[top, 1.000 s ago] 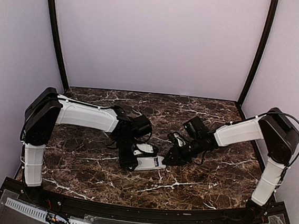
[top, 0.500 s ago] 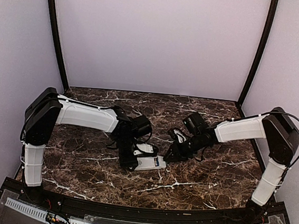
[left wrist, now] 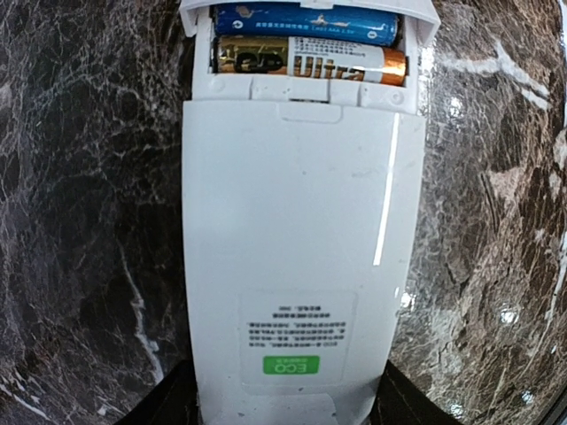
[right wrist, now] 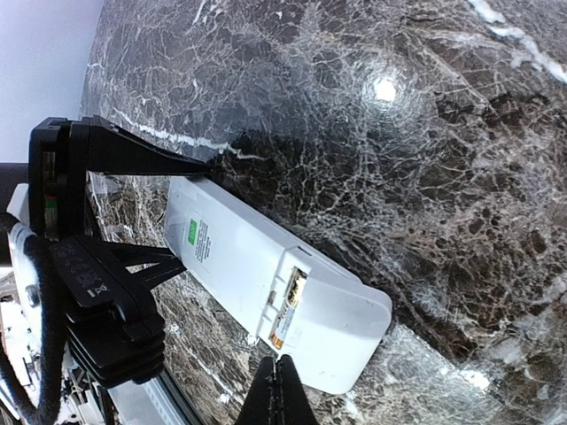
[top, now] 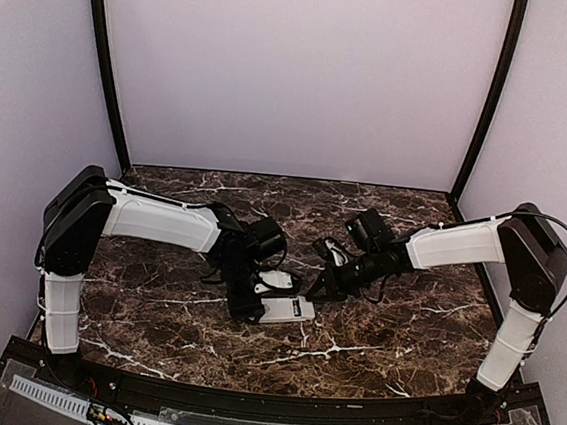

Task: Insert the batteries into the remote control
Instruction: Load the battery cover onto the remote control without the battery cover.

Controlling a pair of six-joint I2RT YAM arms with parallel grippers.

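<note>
Dark marble table point(top: 408, 330) under me, and the remote control point(left wrist: 301, 266) lies back-up on it, a little left of centre and towards the front. My left gripper point(top: 250, 307) straddles the remote's label end, one finger on each long side. At the far end the battery bay point(left wrist: 197, 49) is uncovered with two cells lying side by side in it: a blue battery point(left wrist: 306, 24) outermost and a gold-and-black battery point(left wrist: 310, 64) next to it. Both look seated, though I cannot read their polarity marks.

My right gripper point(right wrist: 279, 379) has its tips pinched together, nothing between them, and hangs near the open end without touching it.

By my reckoning the loading is nearly done and this step is about sliding the battery cover shut. I'd close the left gripper firmly and keep it motionless. Then I'd bring the closed right tips against the cover's outer end and push it gently towards the label end. A sideways shove would pivot the remote in my left fingers.

Room is tightest between my own two wrists at centre, so the right should approach from its own side. The front rail point(top: 246, 398) is the nearest edge to the remote. Open marble lies behind and to the right, and the walls point(top: 297, 73) stand well apart.
</note>
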